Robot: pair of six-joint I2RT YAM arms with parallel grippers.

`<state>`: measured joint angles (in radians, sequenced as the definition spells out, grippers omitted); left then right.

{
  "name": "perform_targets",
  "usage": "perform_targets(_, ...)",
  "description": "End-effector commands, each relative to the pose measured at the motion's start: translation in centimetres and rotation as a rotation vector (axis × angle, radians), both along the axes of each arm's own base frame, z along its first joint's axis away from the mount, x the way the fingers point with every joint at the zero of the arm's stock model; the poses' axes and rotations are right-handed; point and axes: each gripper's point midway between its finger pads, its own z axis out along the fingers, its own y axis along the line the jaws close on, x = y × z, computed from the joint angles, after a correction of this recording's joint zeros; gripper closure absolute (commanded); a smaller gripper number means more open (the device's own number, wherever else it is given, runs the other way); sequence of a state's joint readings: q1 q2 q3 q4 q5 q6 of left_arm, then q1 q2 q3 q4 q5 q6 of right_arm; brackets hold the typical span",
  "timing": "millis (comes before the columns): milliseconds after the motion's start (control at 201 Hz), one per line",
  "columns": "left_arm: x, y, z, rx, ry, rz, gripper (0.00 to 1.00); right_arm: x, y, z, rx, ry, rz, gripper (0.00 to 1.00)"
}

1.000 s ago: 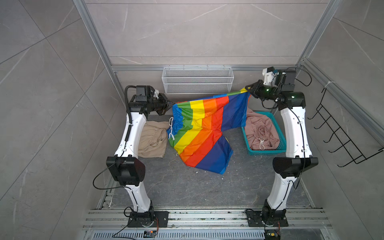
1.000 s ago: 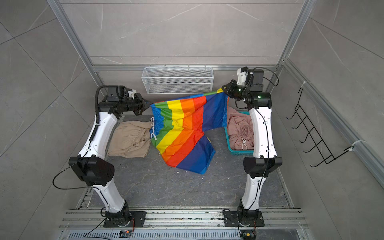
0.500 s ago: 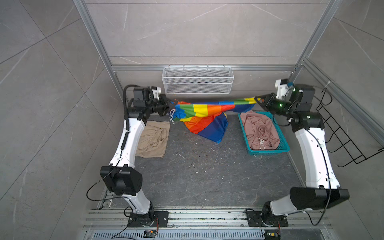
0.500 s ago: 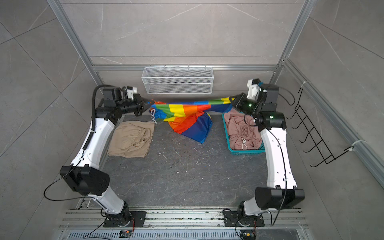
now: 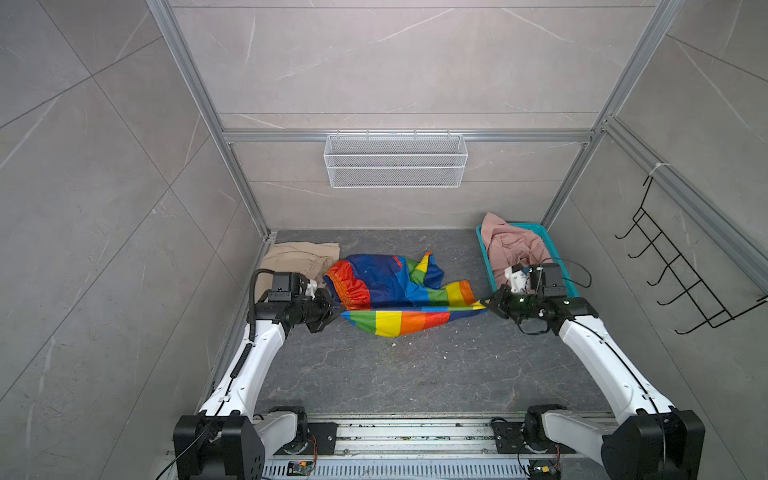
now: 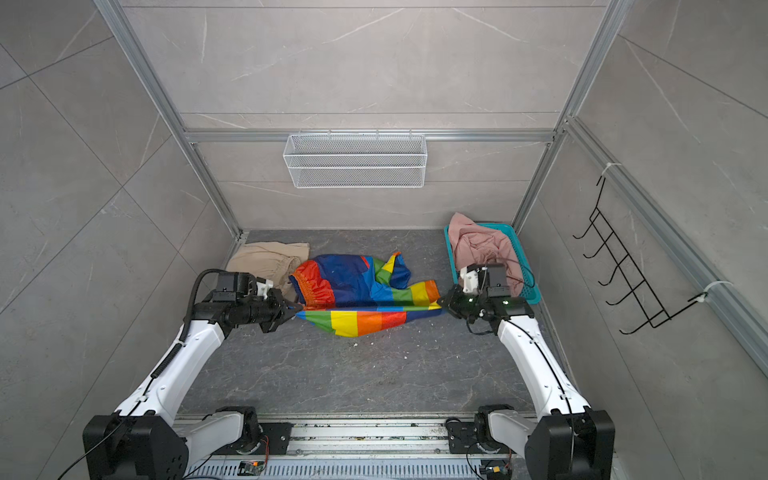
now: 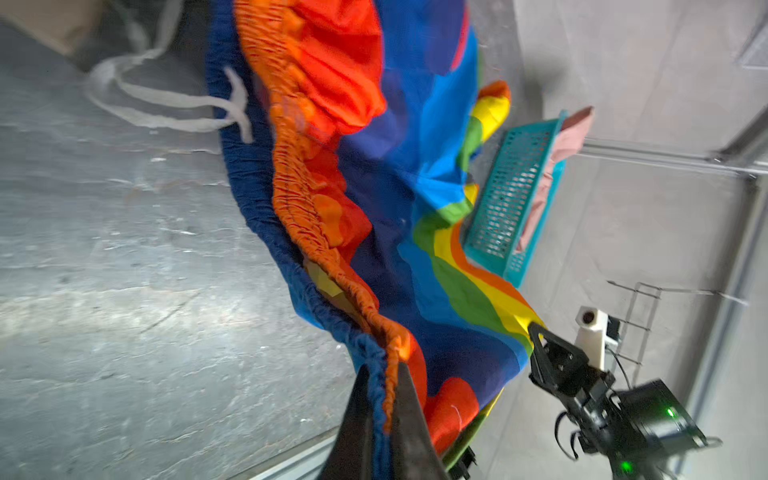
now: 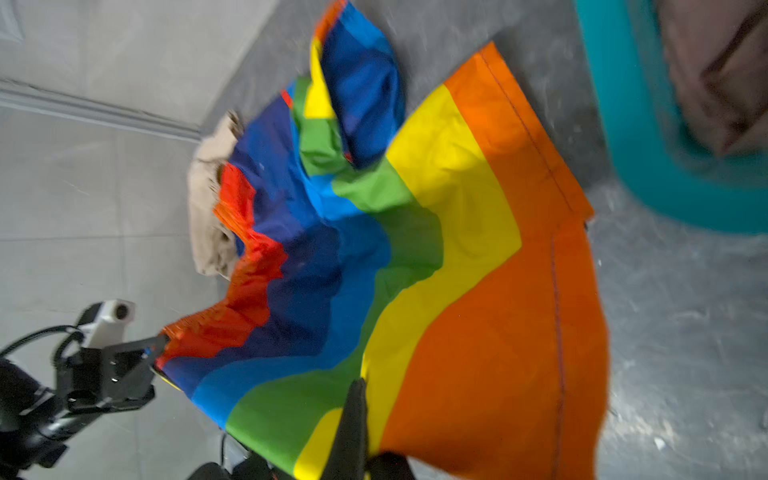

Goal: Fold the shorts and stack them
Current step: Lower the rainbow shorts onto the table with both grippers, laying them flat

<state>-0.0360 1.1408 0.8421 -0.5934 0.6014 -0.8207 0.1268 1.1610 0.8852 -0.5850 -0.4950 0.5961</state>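
Note:
The rainbow-striped shorts (image 5: pixel 390 286) (image 6: pixel 353 282) lie crumpled on the grey floor, their near edge stretched taut between both grippers well above it. My left gripper (image 5: pixel 341 309) (image 7: pixel 384 374) is shut on the elastic waistband at the left end. At the right end my right gripper (image 5: pixel 484 304) (image 8: pixel 361 386) is shut on a yellow-striped corner. The beige shorts (image 5: pixel 299 255) (image 6: pixel 266 255) lie flat at the back left, partly under the rainbow pair. The dusty pink shorts (image 5: pixel 513 245) (image 6: pixel 478 243) sit bunched in the teal basket (image 5: pixel 484 257).
The teal basket (image 6: pixel 451 257) stands at the back right, close behind my right wrist. A white wire basket (image 5: pixel 395 160) hangs on the back wall and a black hook rack (image 5: pixel 681 274) on the right wall. The arms' base rail (image 5: pixel 415 432) runs along the front.
Both arms have come down and forward. The rainbow shorts, earlier hanging spread high at the back, now lie heaped on the floor with one edge still held between the grippers.

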Motion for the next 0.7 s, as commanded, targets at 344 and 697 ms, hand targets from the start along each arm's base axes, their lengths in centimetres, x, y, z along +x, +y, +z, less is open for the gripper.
perform_targets(344,-6.0,2.5,-4.7,0.15,0.088,0.026,0.59,-4.2,0.4,-7.7,-0.219,0.188,0.091,0.63)
perform_targets(697,1.1,5.4,2.8,0.297,-0.087,0.171,0.01,7.0,3.1,0.6,-0.203,-0.029,0.075,0.04)
